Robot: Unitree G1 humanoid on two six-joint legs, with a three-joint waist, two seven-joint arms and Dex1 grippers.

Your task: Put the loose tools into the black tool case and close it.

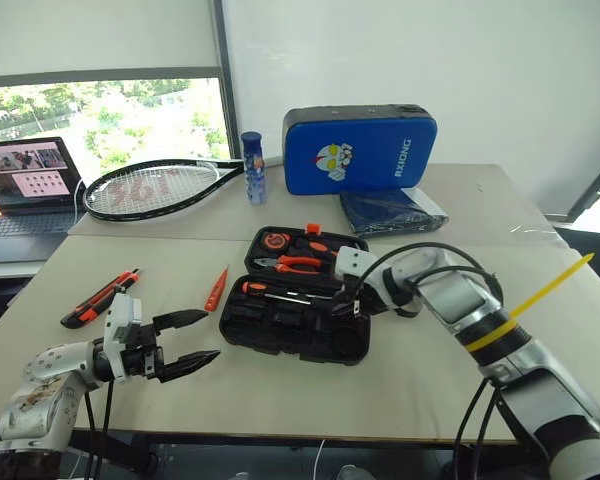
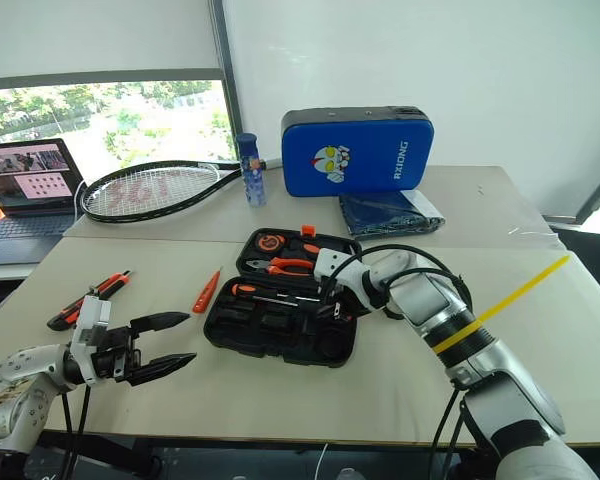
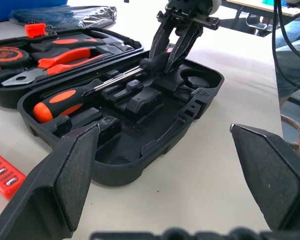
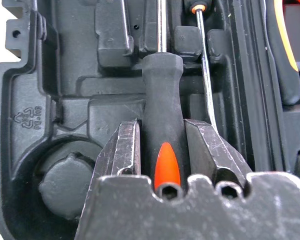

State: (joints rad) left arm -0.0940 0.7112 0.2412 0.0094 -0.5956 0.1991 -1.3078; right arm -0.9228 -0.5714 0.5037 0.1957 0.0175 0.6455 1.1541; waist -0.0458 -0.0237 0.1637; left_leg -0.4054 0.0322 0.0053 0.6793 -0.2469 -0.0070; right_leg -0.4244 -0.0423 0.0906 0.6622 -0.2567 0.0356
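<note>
Your right gripper [image 4: 162,150] was clamped on a screwdriver [image 4: 162,100] over the open black tool case [image 1: 280,335] — shaft lying along its slot; your left gripper [image 1: 195,340] gaped empty, well left.

A black racket [image 1: 155,188] lies at the table's far left, its handle reaching a small blue bottle [image 1: 252,167] standing upright. Behind, a blue padded bag [image 1: 360,150] stands on edge; a dark folded packet [image 1: 391,211] lies just before it. A laptop [image 1: 25,185] sits open at the far left.
</note>
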